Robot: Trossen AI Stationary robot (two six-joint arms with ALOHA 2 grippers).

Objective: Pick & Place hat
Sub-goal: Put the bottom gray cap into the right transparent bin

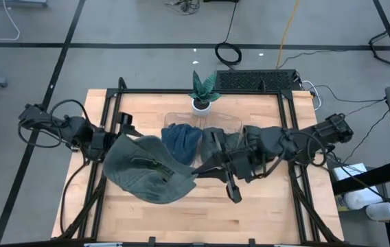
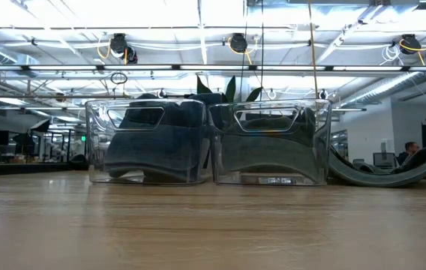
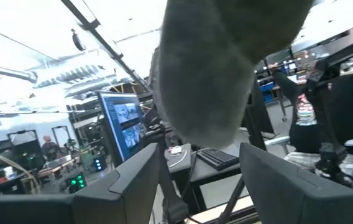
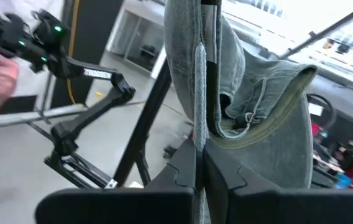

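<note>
1. Two clear bins [image 2: 207, 142] sit side by side mid-counter [image 1: 264, 213], a potted plant [image 1: 202, 89] just behind; grey floor w/ cables around.
2. Hat [image 1: 147, 168], grey-green, hangs above the counter between both arms, left of the bins.
3. Left end effector [image 1: 116, 140] is open near the hat's edge; right end effector [image 4: 200, 165] clenched on its fabric.
4. Low view: bins hold dark blue and grey-green cloth [image 2: 153, 142]; neither arm shows there.
</note>
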